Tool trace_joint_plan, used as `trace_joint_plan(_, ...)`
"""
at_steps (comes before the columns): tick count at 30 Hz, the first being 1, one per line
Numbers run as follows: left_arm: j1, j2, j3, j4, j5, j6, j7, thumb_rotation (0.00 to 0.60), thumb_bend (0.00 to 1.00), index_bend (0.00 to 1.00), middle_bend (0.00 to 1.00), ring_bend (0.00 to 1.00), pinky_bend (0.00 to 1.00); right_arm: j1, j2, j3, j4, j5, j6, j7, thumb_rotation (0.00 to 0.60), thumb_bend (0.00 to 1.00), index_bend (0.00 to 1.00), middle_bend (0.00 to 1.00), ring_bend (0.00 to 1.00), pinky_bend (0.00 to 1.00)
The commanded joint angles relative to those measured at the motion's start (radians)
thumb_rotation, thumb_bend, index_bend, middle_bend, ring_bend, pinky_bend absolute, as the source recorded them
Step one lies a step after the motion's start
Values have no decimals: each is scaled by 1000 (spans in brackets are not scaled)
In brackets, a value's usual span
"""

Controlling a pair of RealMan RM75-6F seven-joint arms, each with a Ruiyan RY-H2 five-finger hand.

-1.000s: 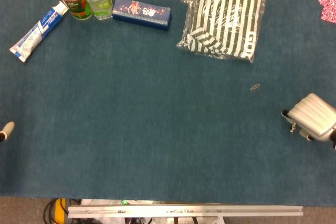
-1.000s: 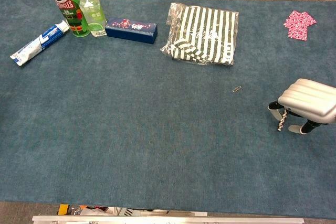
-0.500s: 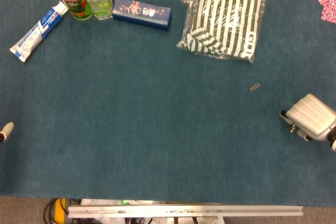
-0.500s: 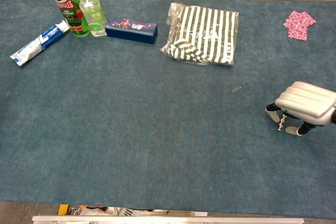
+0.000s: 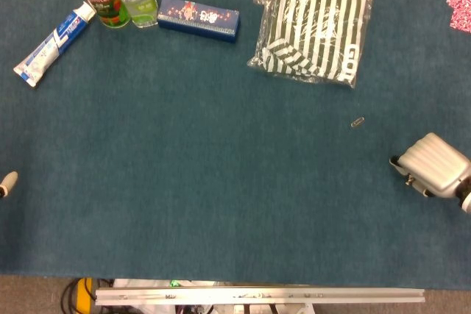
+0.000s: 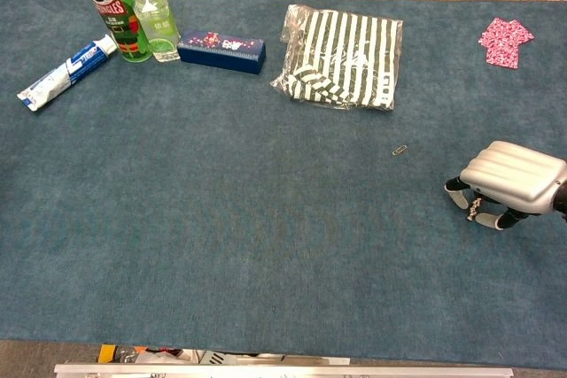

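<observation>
Silver ribbed casing marks the right hand [image 6: 509,189], which hangs low over the blue cloth [image 6: 266,219] at the right edge of both views; its fingers [image 6: 455,192] curl down under the shell toward the cloth with a small beaded thing seen between them, and it reads as slightly open. The next nearest thing to it is a small paper clip [image 6: 400,150], lying flat on the cloth up and to the left of the hand, near but clearly apart from the fingertips. In the head view the same clip [image 5: 358,122] sits between the hand [image 5: 434,165] and the striped garment in a clear bag [image 5: 315,23] further up the table.

Of the left hand [image 5: 6,183] only a pale tip shows at the left edge of the head view, so whether it is open or closed cannot be told.

Along the far left stand a green crisp can [image 6: 113,8] and a water bottle [image 6: 154,18], with a toothpaste tube [image 6: 67,72] and a dark blue box [image 6: 221,50] beside them.
</observation>
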Motion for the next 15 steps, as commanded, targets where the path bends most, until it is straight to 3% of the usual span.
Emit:
trace_joint_plan(1, 0, 0, 0, 1, 0, -2, 0, 600, 143, 42, 65, 56, 20, 1, -3, -1, 1, 1, 0, 0, 600, 261, 518, 981, 1000, 1000)
trace_joint_plan(15, -2, -3, -2, 8, -7, -9, -6, 600, 143, 42, 65, 56, 19, 5, -19, -1, 17, 15, 2, -3, 600, 275, 558, 981, 1000, 1000)
